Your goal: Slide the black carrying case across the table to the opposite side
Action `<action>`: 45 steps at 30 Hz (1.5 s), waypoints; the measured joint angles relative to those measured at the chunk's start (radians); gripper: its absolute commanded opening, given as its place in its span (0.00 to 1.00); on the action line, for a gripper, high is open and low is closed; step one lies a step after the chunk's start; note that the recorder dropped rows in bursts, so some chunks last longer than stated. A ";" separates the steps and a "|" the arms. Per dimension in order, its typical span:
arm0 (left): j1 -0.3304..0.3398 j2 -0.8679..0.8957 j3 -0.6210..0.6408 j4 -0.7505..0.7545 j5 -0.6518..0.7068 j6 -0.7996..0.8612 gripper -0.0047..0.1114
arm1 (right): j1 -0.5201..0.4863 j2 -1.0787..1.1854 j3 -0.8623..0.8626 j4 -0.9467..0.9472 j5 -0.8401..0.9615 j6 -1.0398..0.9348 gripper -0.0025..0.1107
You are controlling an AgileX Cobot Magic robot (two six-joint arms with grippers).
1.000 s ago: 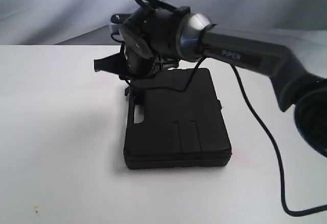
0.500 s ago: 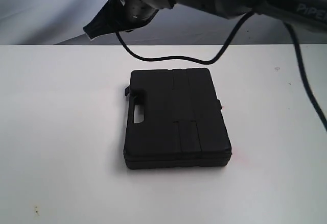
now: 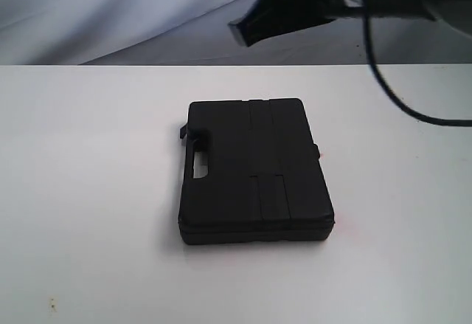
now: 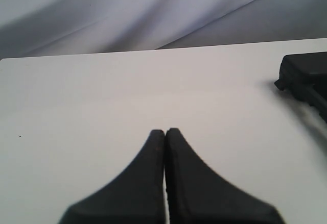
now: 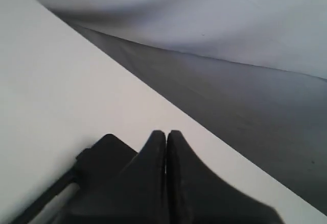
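Observation:
The black case (image 3: 254, 173) lies flat near the middle of the white table (image 3: 88, 191), its handle slot on its left side. High above the case's far edge, my right gripper (image 3: 240, 32) hangs shut and touches nothing. In the right wrist view the same gripper (image 5: 166, 133) shows its fingers pressed together, with a corner of the case (image 5: 104, 157) below. My left gripper (image 4: 165, 131) is shut and empty over bare table, and a corner of the case (image 4: 306, 76) shows off to one side. The exterior view does not show the left gripper.
A black cable (image 3: 398, 95) droops from the right arm over the table's far right. Grey cloth (image 3: 110, 14) hangs behind the table's far edge. A tiny dark speck (image 3: 51, 305) marks the near left of the tabletop.
The right arm has lifted off the case's far left end and swung up and to the right. The case has stayed where it was.

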 measured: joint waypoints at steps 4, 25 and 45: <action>0.000 0.000 0.000 0.000 0.000 0.000 0.04 | -0.063 -0.124 0.110 -0.201 0.004 0.215 0.02; 0.000 0.000 0.000 0.000 0.000 0.000 0.04 | -0.640 -0.644 0.476 0.360 -0.257 -0.392 0.02; 0.000 0.000 0.000 0.000 0.000 0.000 0.04 | -0.656 -1.170 1.039 0.831 -0.489 -0.753 0.02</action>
